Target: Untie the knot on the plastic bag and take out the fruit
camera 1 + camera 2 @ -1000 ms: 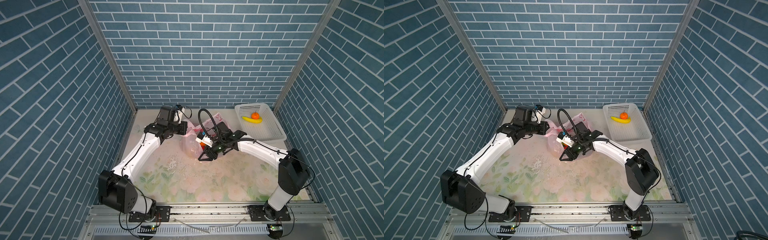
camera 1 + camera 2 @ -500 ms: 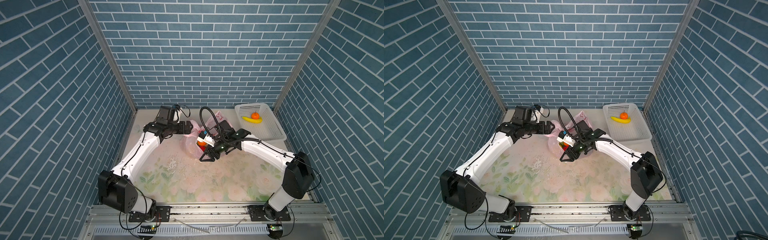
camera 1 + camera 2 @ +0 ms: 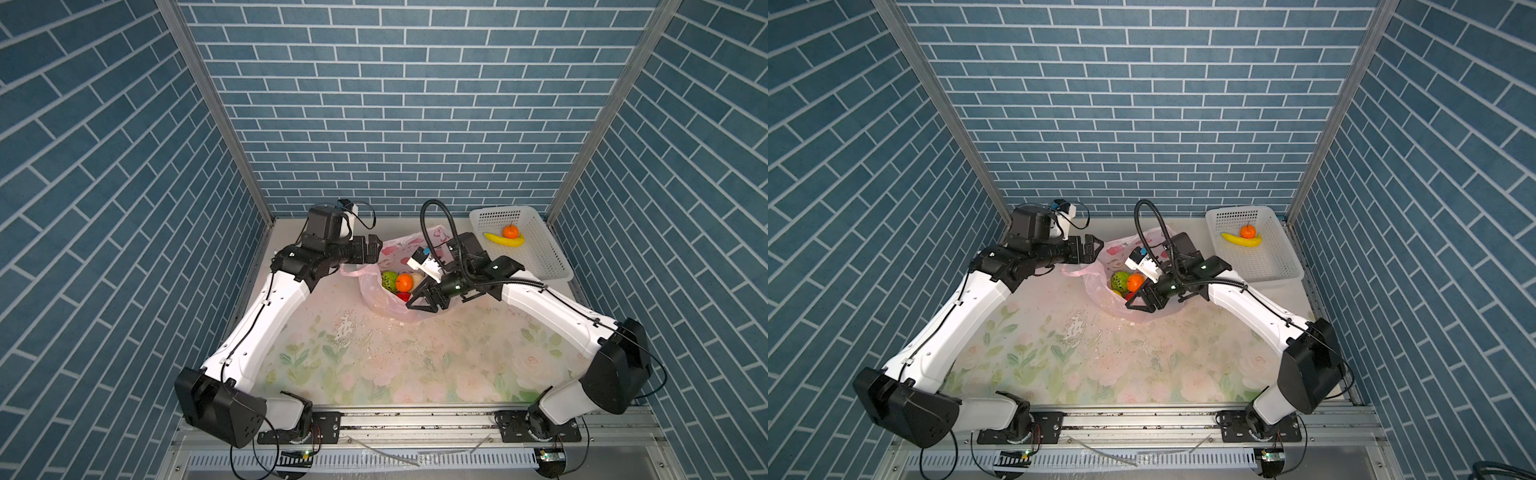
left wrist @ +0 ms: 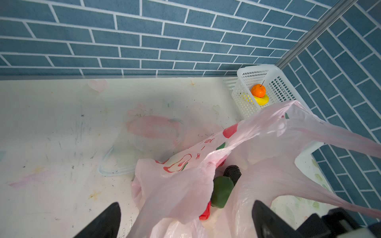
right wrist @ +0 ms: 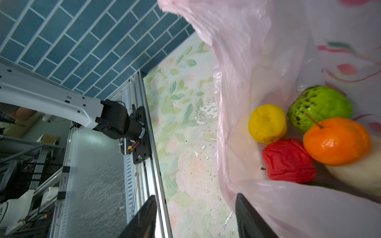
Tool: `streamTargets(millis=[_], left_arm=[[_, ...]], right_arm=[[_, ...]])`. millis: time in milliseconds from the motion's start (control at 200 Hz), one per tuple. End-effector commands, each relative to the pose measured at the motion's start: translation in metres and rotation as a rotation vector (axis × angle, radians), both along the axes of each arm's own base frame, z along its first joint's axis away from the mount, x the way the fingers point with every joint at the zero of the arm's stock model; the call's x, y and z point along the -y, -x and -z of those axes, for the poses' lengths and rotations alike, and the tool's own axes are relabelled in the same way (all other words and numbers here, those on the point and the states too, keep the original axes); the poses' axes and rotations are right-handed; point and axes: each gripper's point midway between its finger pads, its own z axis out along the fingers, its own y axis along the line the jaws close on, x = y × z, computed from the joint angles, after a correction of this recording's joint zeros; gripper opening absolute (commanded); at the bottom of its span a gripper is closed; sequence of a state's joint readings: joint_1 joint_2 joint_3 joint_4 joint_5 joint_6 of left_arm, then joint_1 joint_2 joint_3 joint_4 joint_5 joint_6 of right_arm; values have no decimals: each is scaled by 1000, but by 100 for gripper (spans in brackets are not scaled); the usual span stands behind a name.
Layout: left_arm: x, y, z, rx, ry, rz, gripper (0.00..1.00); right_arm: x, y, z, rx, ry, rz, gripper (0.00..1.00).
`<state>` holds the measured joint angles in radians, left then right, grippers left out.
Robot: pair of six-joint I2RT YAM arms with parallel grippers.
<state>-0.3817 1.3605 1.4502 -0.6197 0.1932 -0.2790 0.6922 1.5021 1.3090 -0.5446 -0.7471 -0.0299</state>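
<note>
The pink plastic bag (image 3: 397,251) sits open at the back middle of the floral table (image 3: 374,365). The fruit (image 5: 336,142) is heaped inside it: bumpy green, orange, yellow and red. The left gripper (image 3: 1097,249) hovers at the bag's left rim, jaws spread wide, with loose film between them. The right gripper (image 5: 195,197) is at the bag's front edge, jaws apart beside the film. A white basket (image 3: 552,266) stands to the right.

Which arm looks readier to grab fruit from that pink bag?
Probably right. The right tool is open at the plastic bag's mouth, with the fruit beside it; the left tool is open at its far edge.
</note>
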Motion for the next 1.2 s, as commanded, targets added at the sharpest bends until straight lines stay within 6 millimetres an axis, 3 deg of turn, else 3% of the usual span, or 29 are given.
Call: streamTargets(millis=[0, 170, 385, 630, 710, 865, 1000, 1195], left_arm=[[15, 5, 11, -36, -112, 56, 100], [17, 3, 32, -75, -397, 12, 100], [23, 4, 38, -103, -554, 38, 100], [-6, 6, 39, -129, -751, -13, 100], [-5, 7, 46, -144, -754, 2, 100], [-10, 14, 77, -211, -769, -19, 100], [-23, 6, 79, -148, -759, -106, 100], [-35, 1, 100, -206, -617, -169, 100]], right_arm=[[8, -9, -26, 42, -39, 47, 61], [14, -23, -43, 78, -46, 88, 62], [18, -28, -45, 93, -42, 118, 63], [20, -32, -50, 106, -47, 136, 64], [21, -33, -49, 106, -46, 139, 64], [20, -35, -53, 118, -54, 142, 65], [20, -37, -54, 122, -64, 149, 65], [20, -37, -54, 121, -67, 151, 65]])
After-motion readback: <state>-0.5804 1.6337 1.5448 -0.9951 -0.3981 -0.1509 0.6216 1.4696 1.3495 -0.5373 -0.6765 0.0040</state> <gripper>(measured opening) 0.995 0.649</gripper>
